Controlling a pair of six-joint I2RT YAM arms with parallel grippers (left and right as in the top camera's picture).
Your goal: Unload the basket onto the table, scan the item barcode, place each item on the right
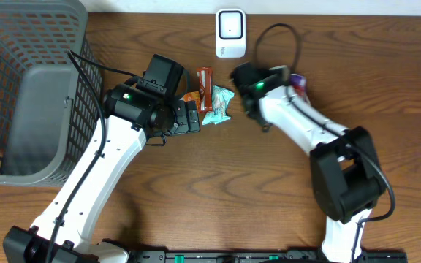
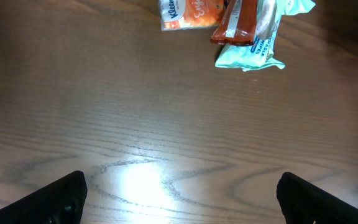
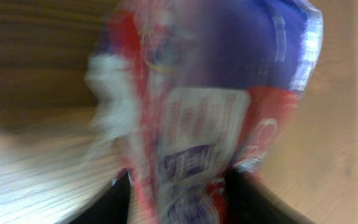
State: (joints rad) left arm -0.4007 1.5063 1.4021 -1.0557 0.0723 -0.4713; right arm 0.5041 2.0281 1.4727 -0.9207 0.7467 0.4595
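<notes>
A red, blue and purple snack packet (image 3: 210, 112) fills the right wrist view, badly blurred, with a white label patch and dark printed bars facing the camera. My right gripper (image 3: 179, 199) has its two dark fingers spread apart, one on each side of the packet's lower end, and whether they press it cannot be told. From overhead, that gripper (image 1: 287, 77) and a purple bit of the packet (image 1: 299, 82) lie below and to the right of the white scanner (image 1: 230, 33). My left gripper (image 2: 179, 199) is wide open over bare wood, holding nothing.
An orange packet (image 1: 191, 96), a red bar (image 1: 206, 80) and a mint-green packet (image 1: 218, 104) lie together just past my left gripper (image 1: 194, 117). A grey mesh basket (image 1: 20, 88) stands at the far left. A black cable loops near the scanner.
</notes>
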